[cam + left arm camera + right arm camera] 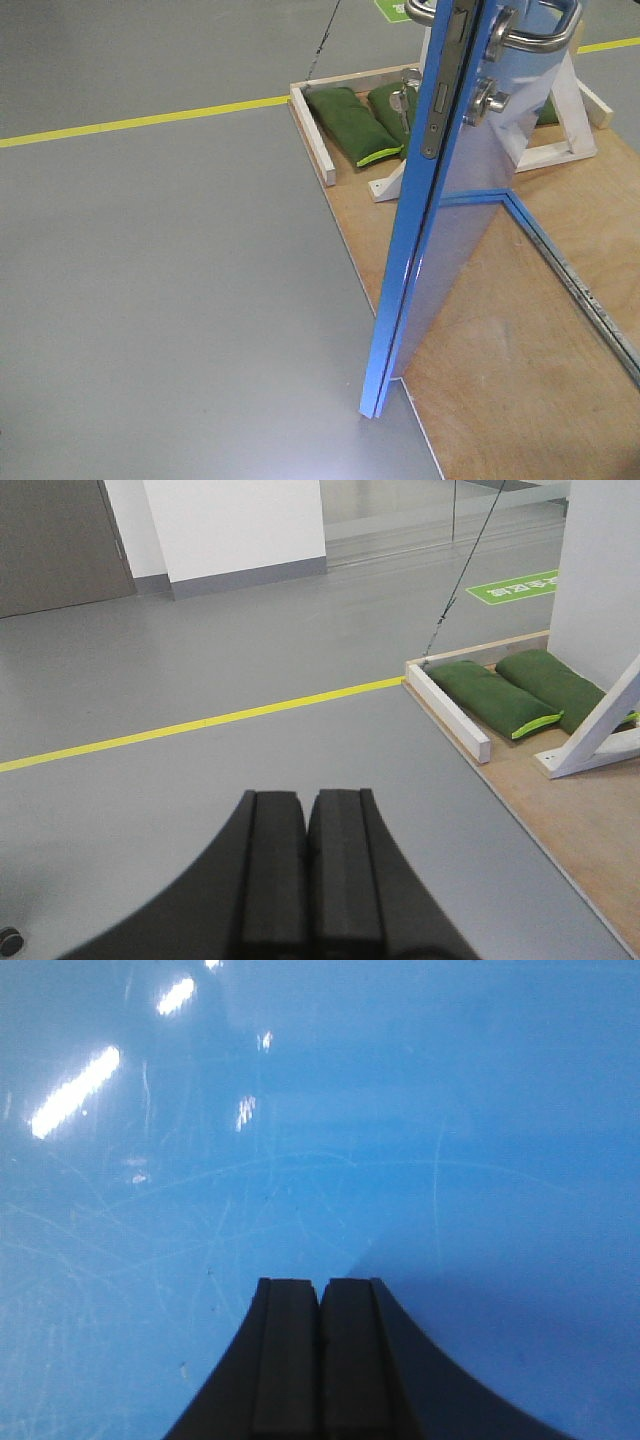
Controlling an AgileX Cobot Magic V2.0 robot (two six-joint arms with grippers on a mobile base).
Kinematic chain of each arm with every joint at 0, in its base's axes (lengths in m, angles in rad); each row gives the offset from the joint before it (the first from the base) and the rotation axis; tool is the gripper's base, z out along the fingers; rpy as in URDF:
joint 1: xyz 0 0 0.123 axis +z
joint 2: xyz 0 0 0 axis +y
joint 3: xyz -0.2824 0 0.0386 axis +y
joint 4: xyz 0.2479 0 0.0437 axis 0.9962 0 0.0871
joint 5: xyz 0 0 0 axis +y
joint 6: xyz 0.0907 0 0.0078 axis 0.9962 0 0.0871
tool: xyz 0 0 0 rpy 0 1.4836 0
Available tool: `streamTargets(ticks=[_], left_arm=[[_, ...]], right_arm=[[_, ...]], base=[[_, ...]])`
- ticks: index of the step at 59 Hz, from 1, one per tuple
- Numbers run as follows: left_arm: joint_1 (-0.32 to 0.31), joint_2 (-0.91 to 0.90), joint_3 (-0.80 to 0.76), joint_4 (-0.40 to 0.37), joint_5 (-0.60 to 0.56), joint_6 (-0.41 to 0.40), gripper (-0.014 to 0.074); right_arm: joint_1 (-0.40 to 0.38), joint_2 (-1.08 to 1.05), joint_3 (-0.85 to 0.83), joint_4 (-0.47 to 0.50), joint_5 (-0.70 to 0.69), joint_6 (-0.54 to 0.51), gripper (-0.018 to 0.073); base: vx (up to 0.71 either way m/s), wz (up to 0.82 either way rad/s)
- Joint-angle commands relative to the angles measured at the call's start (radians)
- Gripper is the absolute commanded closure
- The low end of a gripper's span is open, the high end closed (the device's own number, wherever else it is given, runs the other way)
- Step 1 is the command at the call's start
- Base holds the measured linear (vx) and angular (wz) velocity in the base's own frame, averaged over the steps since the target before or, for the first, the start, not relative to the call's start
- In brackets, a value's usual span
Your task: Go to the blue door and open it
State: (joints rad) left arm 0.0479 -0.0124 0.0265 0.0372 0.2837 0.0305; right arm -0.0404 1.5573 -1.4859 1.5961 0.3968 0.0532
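Blue door [455, 250]: it stands up tall on the wooden board [530, 360]. Its thin edge faces the front camera. It is swung away from the blue strip [560, 255] on the board, and its bottom corner sits by the board's edge, next to the grey floor [170, 300].
Handle [540, 35]: silver, at the top of the door, with the round lock [490, 100] below it and the metal plate [445, 90] on the edge.
Right gripper [320, 1282]: its two black fingers are pressed together and hold nothing. The shiny blue door [320, 1110] fills its whole view, very close in front. I cannot tell if the fingers touch it.
Left gripper [307, 795]: its fingers are pressed together too, with nothing between them. It points over the grey floor toward the yellow line [200, 723]. The door does not show in its view.
Green bags [490, 695]: two, lying on the board beside the white frame [600, 730], off to this gripper's right.
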Motion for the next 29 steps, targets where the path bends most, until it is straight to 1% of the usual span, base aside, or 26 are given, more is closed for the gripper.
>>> streamTargets(ticks=[1, 29], left_arm=[[-0.006, -0.012, 0.004, -0.008, -0.086, -0.003, 0.0526], [-0.006, -0.012, 0.004, -0.008, -0.086, -0.003, 0.0526]], right_arm=[[0.001, -0.037, -0.038, 0.028, 0.01, -0.011, 0.0557], [0.001, -0.037, -0.038, 0.028, 0.011, -0.011, 0.0557]], base=[[0.0, 0.0], [0.0, 0.0]])
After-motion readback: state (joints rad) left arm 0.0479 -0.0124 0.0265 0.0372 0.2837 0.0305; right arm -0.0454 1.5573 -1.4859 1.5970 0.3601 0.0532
